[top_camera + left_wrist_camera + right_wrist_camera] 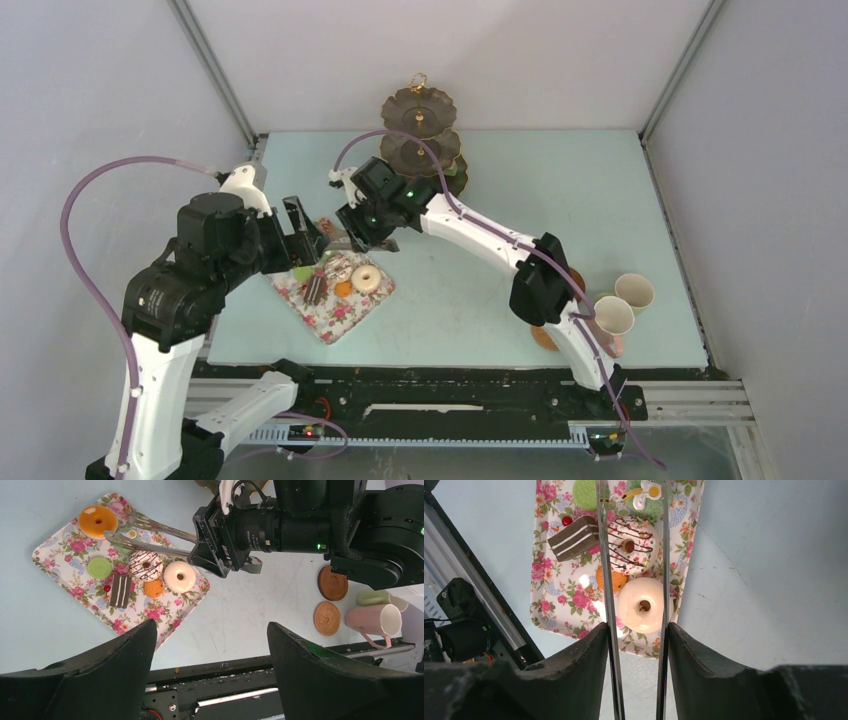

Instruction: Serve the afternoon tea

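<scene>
Toy cakes lie on a floral tray [335, 310]: a white doughnut [642, 605], a drizzled doughnut [630, 545], a chocolate slice [573, 537], a green piece [99, 567], an orange doughnut [97, 521] and a small orange cookie [153, 587]. My right gripper [636, 627] is shut on the grey tongs [605, 555]. The tongs' open arms reach over the tray and straddle the two doughnuts. My left gripper [211, 625] is open and empty above the table beside the tray. A pink cup [372, 620], a cream cup [634, 292] and two brown coasters [327, 618] sit at the right.
A dark three-tier stand [420, 135] stands at the back middle of the table. The right arm [500, 240] stretches diagonally across the table from the cups to the tray. The black front rail [450, 385] runs along the near edge.
</scene>
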`<state>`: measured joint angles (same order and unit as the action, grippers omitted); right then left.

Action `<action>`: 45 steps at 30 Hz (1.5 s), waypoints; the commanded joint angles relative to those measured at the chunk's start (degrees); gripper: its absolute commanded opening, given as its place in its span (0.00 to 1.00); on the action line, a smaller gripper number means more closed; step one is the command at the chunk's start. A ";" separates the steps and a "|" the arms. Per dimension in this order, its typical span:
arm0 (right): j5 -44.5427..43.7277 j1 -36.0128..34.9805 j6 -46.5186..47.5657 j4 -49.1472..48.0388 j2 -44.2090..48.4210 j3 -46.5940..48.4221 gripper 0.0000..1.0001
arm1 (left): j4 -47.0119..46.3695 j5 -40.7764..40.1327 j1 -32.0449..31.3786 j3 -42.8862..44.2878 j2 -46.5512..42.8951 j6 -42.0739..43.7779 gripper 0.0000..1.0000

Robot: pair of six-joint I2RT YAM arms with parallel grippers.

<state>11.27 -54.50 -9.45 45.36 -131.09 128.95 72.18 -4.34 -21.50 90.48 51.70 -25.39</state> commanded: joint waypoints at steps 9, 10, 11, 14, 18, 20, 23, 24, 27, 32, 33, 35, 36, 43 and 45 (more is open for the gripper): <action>-3.99 -2.07 3.13 1.43 0.40 2.78 0.50 | -0.58 -0.32 -0.38 1.81 0.33 1.30 0.88; -4.36 -2.27 3.39 1.49 0.20 2.93 0.50 | -0.59 -0.28 -0.37 1.81 0.30 1.30 0.88; -4.73 -2.35 3.64 1.55 0.06 3.02 0.50 | -0.60 -0.24 -0.39 1.74 0.26 1.30 0.88; -6.57 -2.77 4.36 2.05 -0.75 3.51 0.50 | -0.42 -0.32 -0.39 1.87 0.12 1.44 0.88; -7.98 -3.02 4.90 3.09 -2.04 4.47 0.50 | -0.31 -0.60 -0.54 2.22 0.07 1.57 0.88; -8.27 -3.11 4.93 3.40 -2.68 5.13 0.50 | -0.20 -0.66 -0.69 2.37 0.07 1.66 0.89; -8.03 -3.09 4.96 3.10 -3.33 5.44 0.51 | -0.19 -0.84 -0.96 2.59 0.23 1.74 0.89; -7.95 -3.10 4.97 3.07 -3.59 5.51 0.51 | -0.19 -0.92 -1.00 2.66 0.24 1.74 0.89; -7.91 -3.07 4.97 3.27 -4.43 6.26 0.51 | -0.05 -1.11 -1.14 2.94 0.27 1.90 0.89; -7.63 -3.12 4.97 3.24 -4.96 6.50 0.50 | 0.07 -1.46 -1.30 3.04 0.30 2.00 0.89; -7.44 -3.15 4.97 3.24 -4.90 6.50 0.49 | 0.09 -1.46 -1.27 3.04 0.35 2.03 0.89; -7.23 -3.07 5.06 3.23 -4.69 6.49 0.45 | 0.06 -1.46 -1.32 3.08 0.41 2.01 0.89; -7.20 -3.07 5.06 3.24 -4.64 6.49 0.43 | 0.03 -1.46 -1.32 3.07 0.48 1.93 0.89; -6.99 -3.12 4.93 3.42 -2.97 6.51 0.28 | -0.11 -1.37 -1.29 3.04 0.82 1.84 0.89; -6.81 -3.11 4.77 3.37 -2.42 6.51 0.25 | -0.23 -1.37 -1.27 2.96 0.86 1.83 0.89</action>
<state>4.29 -57.32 -5.32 49.21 -136.03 132.68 72.64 -4.86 -22.39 91.72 52.25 -24.88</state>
